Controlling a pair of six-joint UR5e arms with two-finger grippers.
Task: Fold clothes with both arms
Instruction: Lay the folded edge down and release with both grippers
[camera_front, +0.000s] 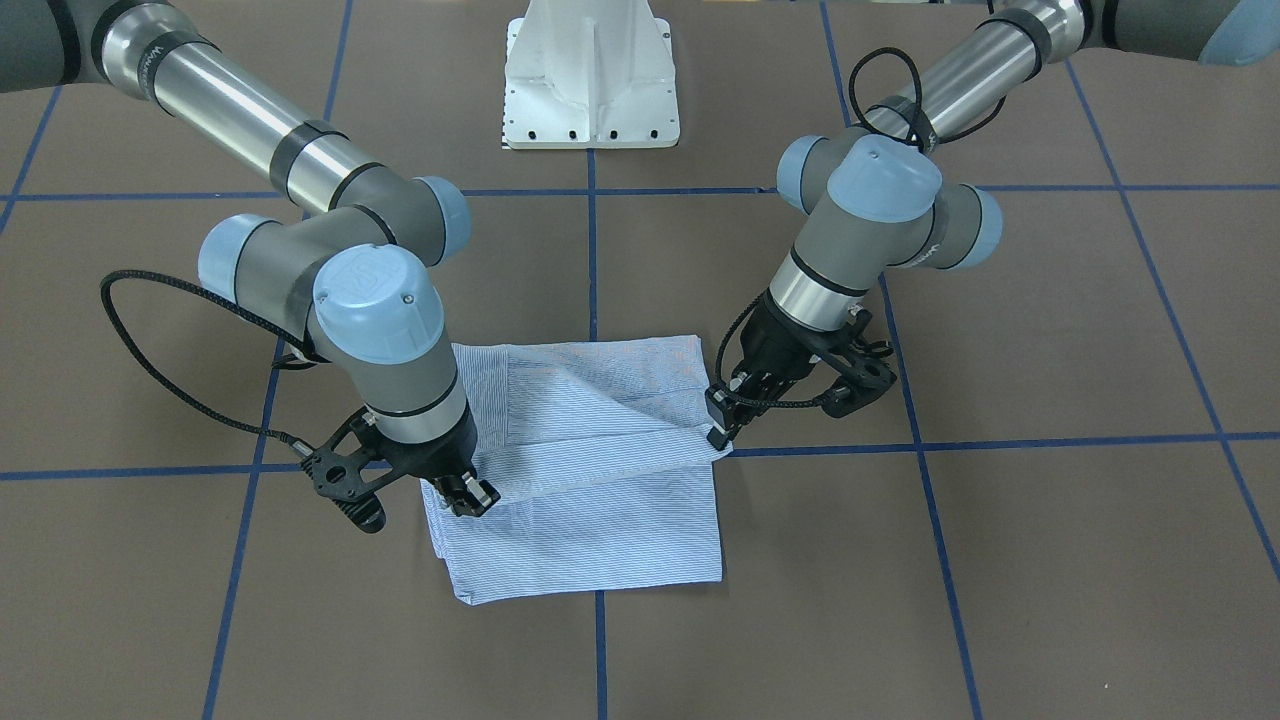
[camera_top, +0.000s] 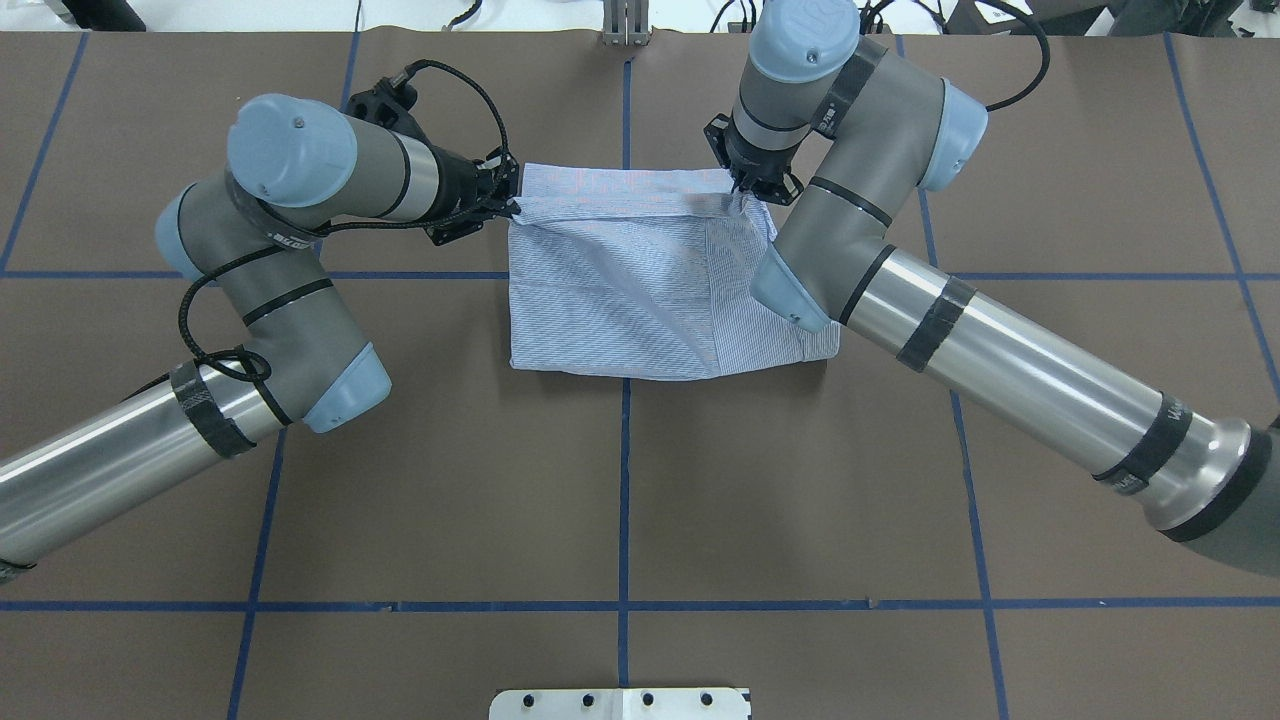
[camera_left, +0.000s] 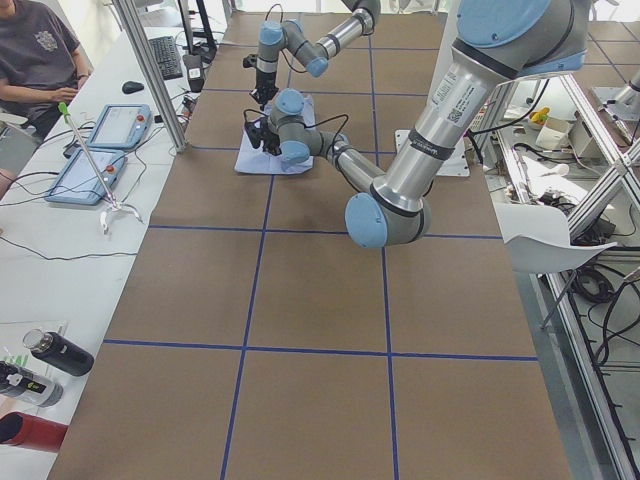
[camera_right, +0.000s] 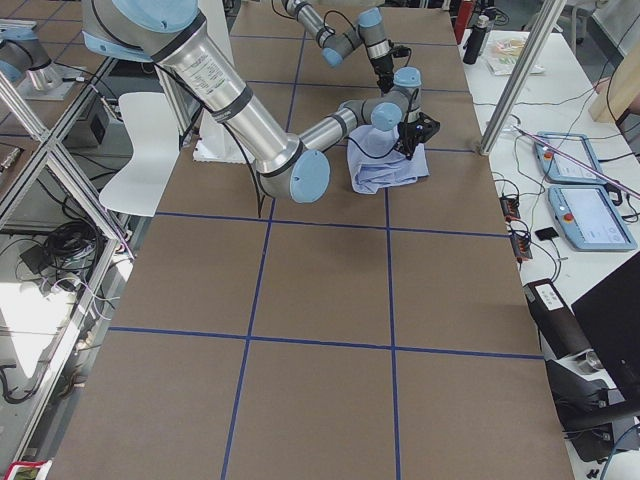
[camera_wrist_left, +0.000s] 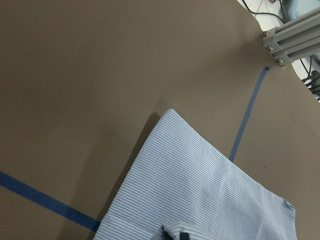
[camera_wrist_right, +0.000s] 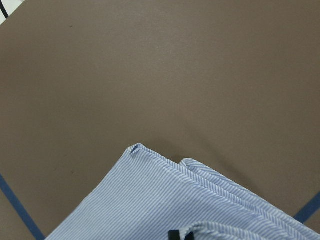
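Left claw (camera_front: 718, 428) and right claw (camera_front: 468, 497) each pinch a corner of the shirt (camera_front: 600, 510), on the bench (camera_front: 1000, 560) straight out from the pedestal (camera_front: 590, 80), so pull unevenly and one corner could slip, skewing the fold

You see a big flat brown table (camera_front: 1050, 330) with thin blue tape lines (camera_front: 592, 250) that cut it into squares. A light blue and white striped shirt (camera_front: 600, 520) lies on it, folded into a small block. It sits right over the spot where two blue lines cross. A white metal base plate (camera_front: 592, 75) stands on the table at the robot's side, well apart from the shirt.
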